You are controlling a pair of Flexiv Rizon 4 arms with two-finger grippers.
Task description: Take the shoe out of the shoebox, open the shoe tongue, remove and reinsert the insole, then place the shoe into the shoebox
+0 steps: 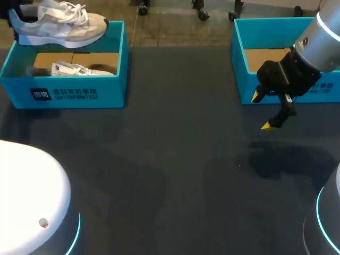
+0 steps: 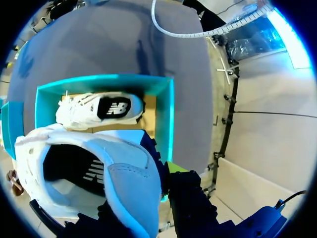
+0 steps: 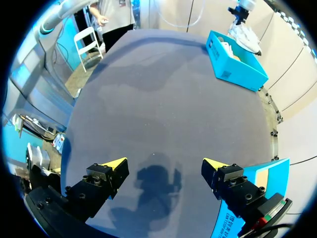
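Observation:
A white and beige shoe point(image 1: 58, 24) hangs in the air over the left blue shoebox point(image 1: 69, 93), level, toe pointing right. My left gripper point(image 1: 11, 22) shows only as a dark shape at its heel. In the left wrist view that gripper point(image 2: 166, 173) is shut on the heel collar of the shoe point(image 2: 129, 183); one yellow fingertip point(image 2: 176, 167) shows outside it. A second white shoe point(image 2: 99, 110) lies on its side in the shoebox point(image 2: 166, 114) below. My right gripper point(image 1: 264, 111) hangs open and empty above the table, in front of the right box.
A second blue shoebox point(image 1: 241, 74) stands at the back right, just behind my right gripper; its wall point(image 3: 252, 198) lies beside that gripper's finger. Dark table point(image 1: 170, 159) stretches between the boxes and toward the front.

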